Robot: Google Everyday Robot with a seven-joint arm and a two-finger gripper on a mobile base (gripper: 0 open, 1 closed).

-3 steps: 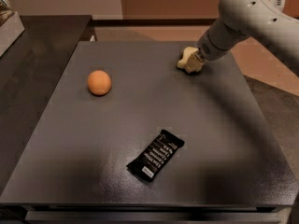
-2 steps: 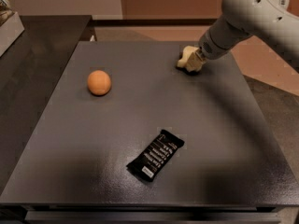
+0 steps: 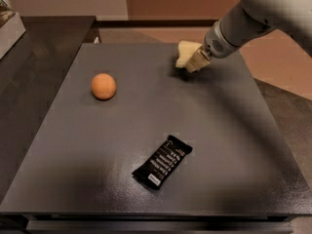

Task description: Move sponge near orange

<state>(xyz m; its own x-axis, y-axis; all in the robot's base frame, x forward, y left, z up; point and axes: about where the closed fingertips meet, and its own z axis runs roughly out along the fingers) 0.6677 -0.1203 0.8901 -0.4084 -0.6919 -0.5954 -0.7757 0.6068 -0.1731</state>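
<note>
Camera view has the hand (image 3: 196, 62) clamped on the sponge (image 3: 184, 52) over the far right of the surface (image 3: 234, 145), well apart from the orange (image 3: 104, 86) at the left.

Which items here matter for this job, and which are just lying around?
Job: sponge, held by the gripper at the far right of the table; orange.
Lying about: black snack bar.

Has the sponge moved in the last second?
Yes. In the gripper, at the far right of the table, the sponge has shifted slightly left and up, toward the orange, which stayed put.
</note>
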